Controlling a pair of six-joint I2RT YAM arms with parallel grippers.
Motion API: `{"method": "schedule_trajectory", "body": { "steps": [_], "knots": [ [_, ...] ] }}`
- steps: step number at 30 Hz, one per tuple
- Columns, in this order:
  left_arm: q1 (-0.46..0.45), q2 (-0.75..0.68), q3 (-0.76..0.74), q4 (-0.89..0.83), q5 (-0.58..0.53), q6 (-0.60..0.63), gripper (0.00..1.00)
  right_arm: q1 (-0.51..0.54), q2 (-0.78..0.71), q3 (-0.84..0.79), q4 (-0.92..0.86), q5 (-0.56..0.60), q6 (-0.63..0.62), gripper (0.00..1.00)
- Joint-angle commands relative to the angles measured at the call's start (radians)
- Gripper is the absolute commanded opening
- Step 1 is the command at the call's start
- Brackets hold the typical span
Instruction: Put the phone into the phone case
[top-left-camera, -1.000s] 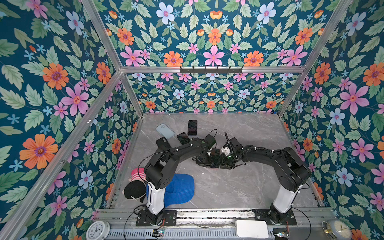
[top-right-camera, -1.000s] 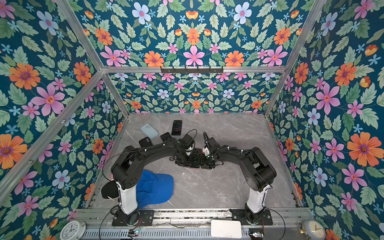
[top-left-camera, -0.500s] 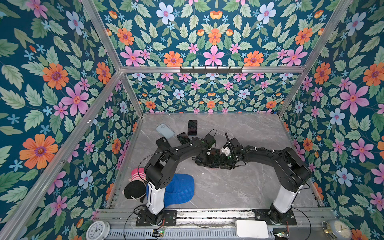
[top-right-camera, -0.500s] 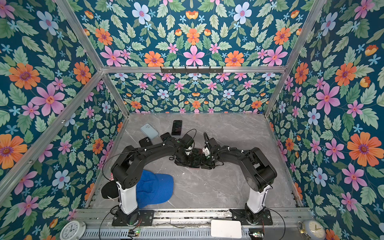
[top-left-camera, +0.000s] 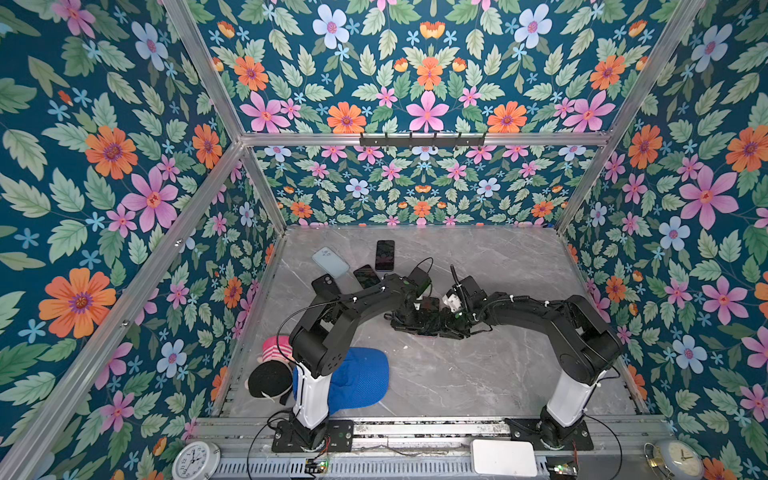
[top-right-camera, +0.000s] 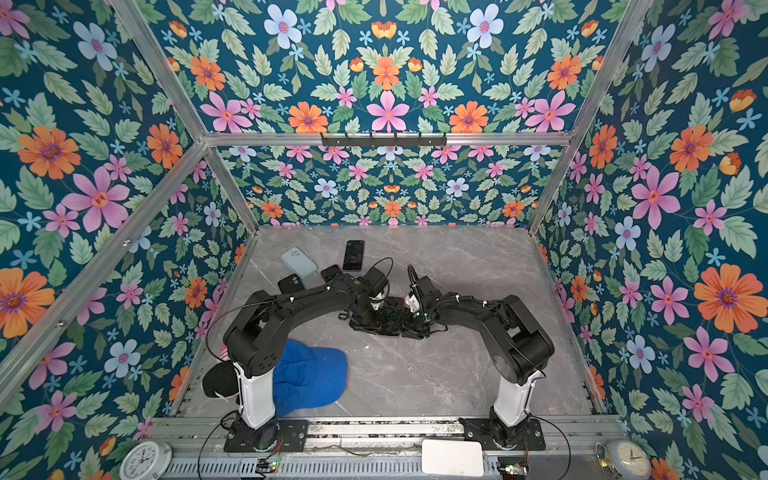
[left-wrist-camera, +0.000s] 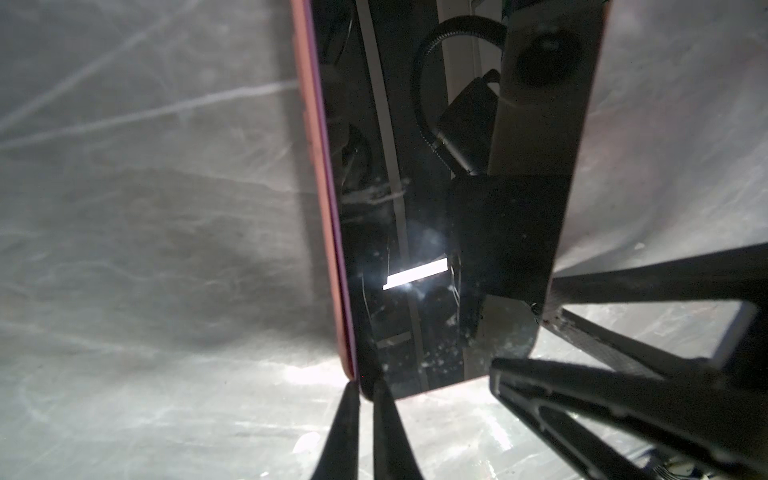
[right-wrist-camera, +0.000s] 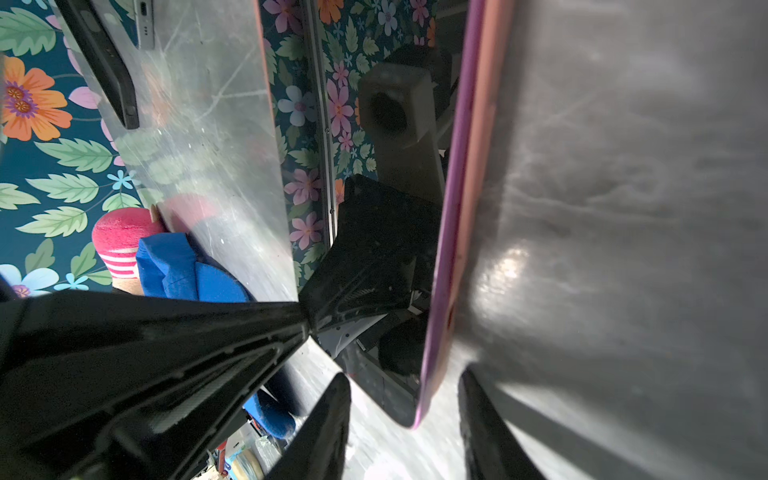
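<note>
Phone (left-wrist-camera: 436, 208): a flat slab with rounded corners. Its glossy black glass is smudged and finely scratched, and it mirrors a bright light bar. A thin purple side edge runs along one long side. It lies face up mid-table, under both grippers.
Phone case (left-wrist-camera: 320, 187): a smooth, matte salmon-pink rim hugging the outside of the purple edge, left of centre in the left wrist view. How deeply the phone is seated in it cannot be told.
Table (top-left-camera: 457, 374): a grey marble-look top with pale veins and a soft sheen.
Left gripper (left-wrist-camera: 363, 392): slim, black, tapered fingers drawn almost together at a phone corner, bottom centre of the frame, where the pink rim ends. Whether they pinch the rim is unclear.
Right gripper (right-wrist-camera: 405, 378): fingers apart, straddling a phone corner at lower centre. One finger is over the glass and the other over the table beside the pink rim, with a gap showing on each side.
Hidden: in both top views the arms' wrists cover nearly all of the phone.
Other items: a pale blue case (top-left-camera: 330, 262) and a dark handset (top-left-camera: 385, 255) lie at the table's upper left. A blue mesh cap (top-left-camera: 361, 382) sits lower left, partly behind the left arm.
</note>
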Motion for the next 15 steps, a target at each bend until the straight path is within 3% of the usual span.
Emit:
{"method": "schedule_trajectory", "body": {
  "steps": [1, 15],
  "knots": [
    [-0.005, 0.036, -0.014, 0.02, -0.031, 0.01, 0.1, 0.003, 0.009, -0.007, -0.053, 0.027, 0.019, 0.44],
    [-0.005, 0.016, -0.033, 0.071, 0.007, -0.013, 0.09, 0.005, 0.013, 0.0, -0.023, 0.012, 0.037, 0.44]
  ]
}}
